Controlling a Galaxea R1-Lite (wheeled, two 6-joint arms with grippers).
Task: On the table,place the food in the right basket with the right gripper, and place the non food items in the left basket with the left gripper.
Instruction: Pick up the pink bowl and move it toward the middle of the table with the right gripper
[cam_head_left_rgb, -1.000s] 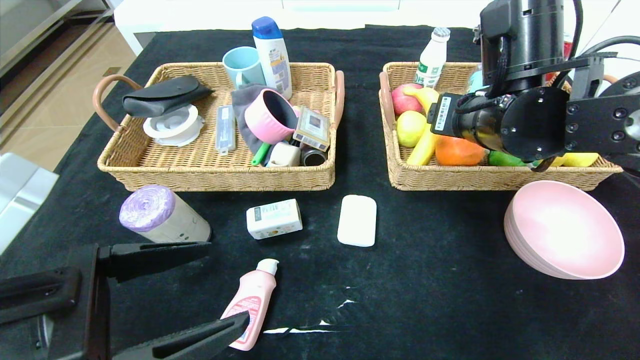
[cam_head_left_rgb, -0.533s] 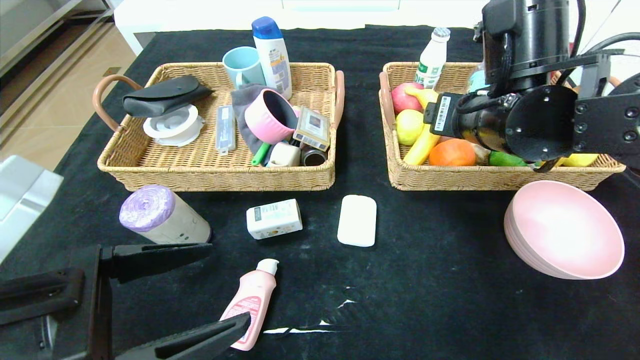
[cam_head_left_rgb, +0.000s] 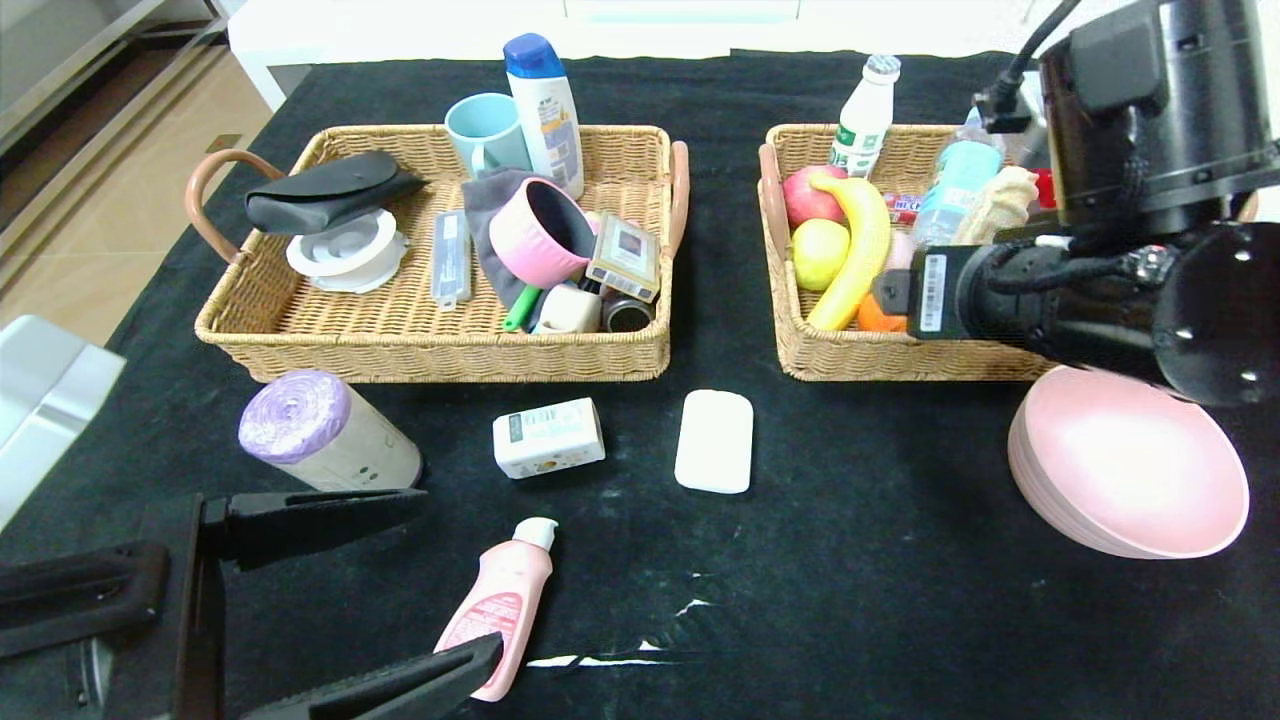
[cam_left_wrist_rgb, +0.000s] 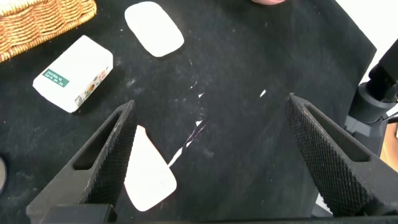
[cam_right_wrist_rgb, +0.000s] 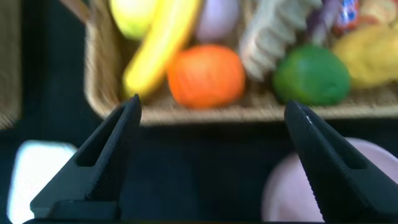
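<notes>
The orange fruit (cam_right_wrist_rgb: 206, 74) lies in the right basket (cam_head_left_rgb: 900, 360) among other fruit. My right gripper (cam_right_wrist_rgb: 212, 106) is open and empty, above the table just in front of that basket's front wall. In the head view the right arm (cam_head_left_rgb: 1100, 300) hides its fingers. The white box (cam_head_left_rgb: 548, 437), white bar (cam_head_left_rgb: 714, 440), grey roll (cam_head_left_rgb: 325, 432), pink bottle (cam_head_left_rgb: 500, 610) and pink bowl (cam_head_left_rgb: 1130, 460) lie on the table (cam_head_left_rgb: 850, 600). My left gripper (cam_head_left_rgb: 462, 570) is open and empty at the near left, beside the bottle (cam_left_wrist_rgb: 149, 177).
The left basket (cam_head_left_rgb: 430, 350) holds a pink cup, a mug, a shampoo bottle, a black case and small items. The right basket also holds bananas, an apple, a lime and bottles. The bowl sits close under the right arm.
My right arm has drawn back from over the right basket to its front edge, uncovering the fruit. The orange stays in the basket. The left arm has not moved.
</notes>
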